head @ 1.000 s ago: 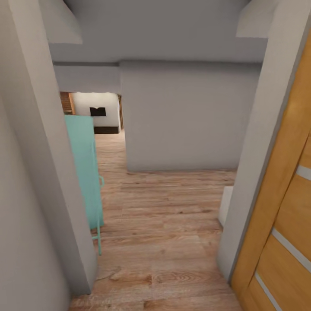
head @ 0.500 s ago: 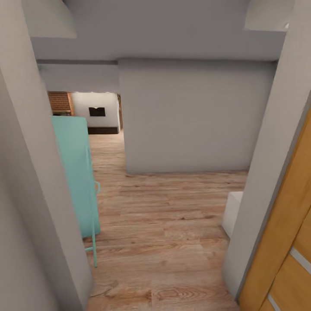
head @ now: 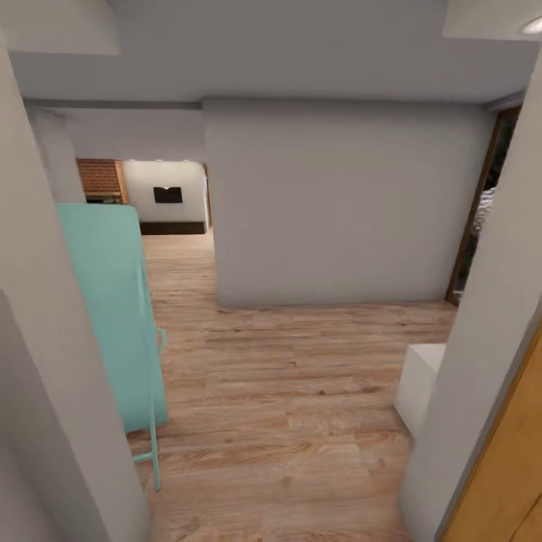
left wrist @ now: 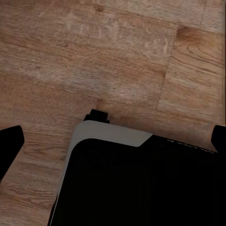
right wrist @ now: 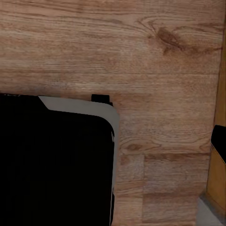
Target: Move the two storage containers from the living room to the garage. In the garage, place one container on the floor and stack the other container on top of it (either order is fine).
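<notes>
The two storage containers are out of view, as are the garage and its floor. A slice of the living room [head: 162,192] shows far down the corridor, with a brick fireplace [head: 99,179] and a white wall. In the left wrist view my left gripper [left wrist: 113,139] is open, its dark fingertips [left wrist: 9,141] at both picture edges over my own black base [left wrist: 141,183] and wood planks. My right gripper [right wrist: 113,141] is open too, with one fingertip [right wrist: 219,141] showing and nothing held.
I stand in a doorway onto a wood-plank hall [head: 286,391]. A teal panel on thin legs [head: 113,316] leans at the left, beside a grey door jamb [head: 45,376]. A grey wall block [head: 339,203] faces me. A white box [head: 418,384] and an orange door [head: 504,467] are at the right.
The whole view has shifted as the camera moves forward through the doorway. The orange door slides off to the right, and a dark opening at the far right has come into sight.
</notes>
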`<state>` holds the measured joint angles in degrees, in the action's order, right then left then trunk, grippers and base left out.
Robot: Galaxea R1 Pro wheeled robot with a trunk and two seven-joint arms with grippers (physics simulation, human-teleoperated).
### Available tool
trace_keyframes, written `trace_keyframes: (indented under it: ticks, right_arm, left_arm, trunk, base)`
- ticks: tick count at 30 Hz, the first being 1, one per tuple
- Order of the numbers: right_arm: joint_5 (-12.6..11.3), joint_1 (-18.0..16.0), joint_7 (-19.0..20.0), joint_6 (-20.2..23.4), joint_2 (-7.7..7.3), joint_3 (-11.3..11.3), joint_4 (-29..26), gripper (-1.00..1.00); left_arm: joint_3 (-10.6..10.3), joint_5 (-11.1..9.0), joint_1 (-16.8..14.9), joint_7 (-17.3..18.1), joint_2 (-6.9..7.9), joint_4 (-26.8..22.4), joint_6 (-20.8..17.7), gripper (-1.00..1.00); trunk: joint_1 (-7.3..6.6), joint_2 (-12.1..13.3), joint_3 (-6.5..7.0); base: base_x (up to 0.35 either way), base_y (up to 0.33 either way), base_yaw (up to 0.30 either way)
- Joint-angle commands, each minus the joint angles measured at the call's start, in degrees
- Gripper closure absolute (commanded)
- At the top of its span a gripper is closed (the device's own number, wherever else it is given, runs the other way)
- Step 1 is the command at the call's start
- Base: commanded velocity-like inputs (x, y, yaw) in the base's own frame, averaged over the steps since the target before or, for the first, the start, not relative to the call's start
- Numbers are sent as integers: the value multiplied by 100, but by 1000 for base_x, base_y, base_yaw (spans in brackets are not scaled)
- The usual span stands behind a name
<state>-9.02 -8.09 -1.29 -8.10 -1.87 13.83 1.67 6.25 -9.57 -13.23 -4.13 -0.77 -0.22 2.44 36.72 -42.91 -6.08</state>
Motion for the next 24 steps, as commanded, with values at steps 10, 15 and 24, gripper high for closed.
trace_keyframes:
  ticks: [10,15,24]
  right_arm:
    - [-56,-8,-3,-34,2,49,18,-100]
    - [-56,-8,-3,-34,2,49,18,-100]
    - [-56,-8,-3,-34,2,49,18,-100]
  left_arm:
    - [43,-10,-5,-9,-2,4,20,-100]
    - [43,-10,-5,-9,-2,4,20,-100]
    - [43,-10,-5,-9,-2,4,20,-100]
  trunk:
    - [5,-7,-9]
    - [5,-7,-9]
    - [5,-7,-9]
  base:
    - [325,0,0]
    - [325,0,0]
    - [325,0,0]
